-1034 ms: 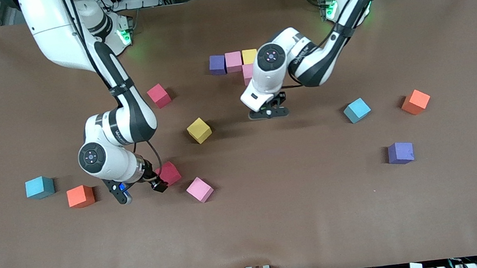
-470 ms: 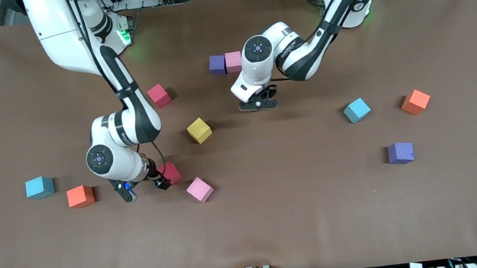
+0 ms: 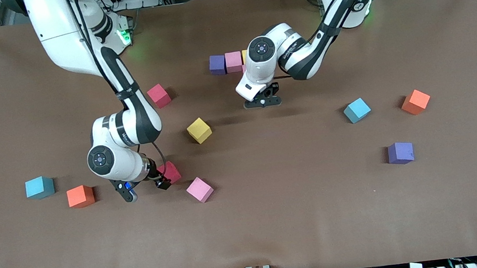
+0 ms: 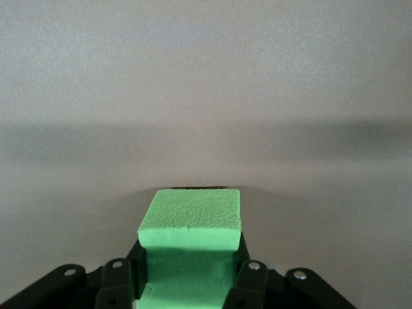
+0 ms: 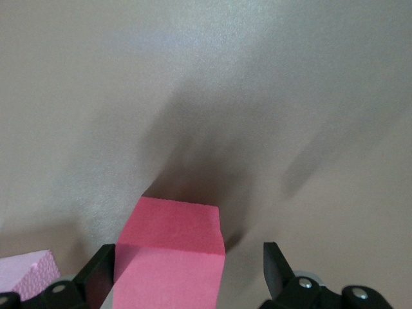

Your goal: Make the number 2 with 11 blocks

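Two pincers are in view. The left pincer (image 4: 190, 283) is closed on a green block (image 4: 191, 220), gripping its two side faces; in the front view this pincer (image 3: 263, 102) hangs over bare bench (image 3: 275, 219) just nearer the camera than a row of blocks, and the green block is hidden there by the wrist. The right pincer (image 5: 190, 270) stands with its fingers (image 5: 275, 265) spread wide on either side of a red block (image 5: 170, 248), one finger with a clear gap to the block; contact on the other cannot be told. In the front view the right pincer (image 3: 160, 179) is low at this red block (image 3: 171, 172), which rests on the bench. A pink block (image 3: 200, 189) lies just beside it, nearer the camera. A yellow block (image 3: 199, 130) and a second red block (image 3: 158, 95) lie farther from the camera. An orange block (image 3: 81, 196) and a light blue block (image 3: 40, 187) sit toward the right arm's end. The row holds a purple block (image 3: 217, 64) touching a second pink block (image 3: 233, 61), with a yellow edge showing beside it at the left arm's wrist. Toward the left arm's end lie another light blue block (image 3: 357, 110), another orange block (image 3: 415, 101) and another purple block (image 3: 400, 153), well apart.
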`<state>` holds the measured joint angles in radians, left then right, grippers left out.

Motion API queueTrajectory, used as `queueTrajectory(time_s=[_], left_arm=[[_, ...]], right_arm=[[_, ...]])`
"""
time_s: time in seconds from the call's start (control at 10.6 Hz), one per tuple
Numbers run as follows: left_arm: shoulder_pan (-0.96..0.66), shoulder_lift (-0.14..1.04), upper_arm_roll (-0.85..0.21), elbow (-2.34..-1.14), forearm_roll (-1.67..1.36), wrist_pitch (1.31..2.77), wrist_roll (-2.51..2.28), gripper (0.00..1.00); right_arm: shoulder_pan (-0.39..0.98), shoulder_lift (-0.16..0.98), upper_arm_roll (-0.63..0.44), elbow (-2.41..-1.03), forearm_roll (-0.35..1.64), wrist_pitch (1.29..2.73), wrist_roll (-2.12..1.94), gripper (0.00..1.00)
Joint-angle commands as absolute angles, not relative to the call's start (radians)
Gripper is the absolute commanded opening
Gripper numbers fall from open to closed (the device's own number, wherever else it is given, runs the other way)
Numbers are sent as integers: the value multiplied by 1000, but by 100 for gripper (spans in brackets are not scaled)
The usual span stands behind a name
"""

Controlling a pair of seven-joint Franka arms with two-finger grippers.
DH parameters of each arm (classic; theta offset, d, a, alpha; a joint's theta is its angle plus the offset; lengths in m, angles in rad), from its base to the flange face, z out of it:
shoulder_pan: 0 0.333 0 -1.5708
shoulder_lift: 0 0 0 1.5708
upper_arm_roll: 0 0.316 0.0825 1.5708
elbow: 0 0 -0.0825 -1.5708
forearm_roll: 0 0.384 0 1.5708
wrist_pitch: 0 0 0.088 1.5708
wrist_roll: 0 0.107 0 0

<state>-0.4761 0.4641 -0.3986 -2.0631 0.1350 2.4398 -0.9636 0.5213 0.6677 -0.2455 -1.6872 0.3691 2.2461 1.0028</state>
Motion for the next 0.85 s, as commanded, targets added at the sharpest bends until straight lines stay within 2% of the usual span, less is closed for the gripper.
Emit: queueTrajectory(time_s=[0.0, 0.28, 0.75], left_arm=[[-495, 445, -391, -2085, 127, 2456, -1014, 35], [-508, 442, -391, -2095, 129, 2456, -1026, 36], [-514, 440, -394, -2109, 132, 2456, -1026, 36]], right_arm=[[514, 680, -239, -1677, 387, 2249, 1017, 100], [514, 713, -239, -1635, 388, 2247, 1019, 100], [517, 752, -239, -1588, 387, 2246, 1016, 86]])
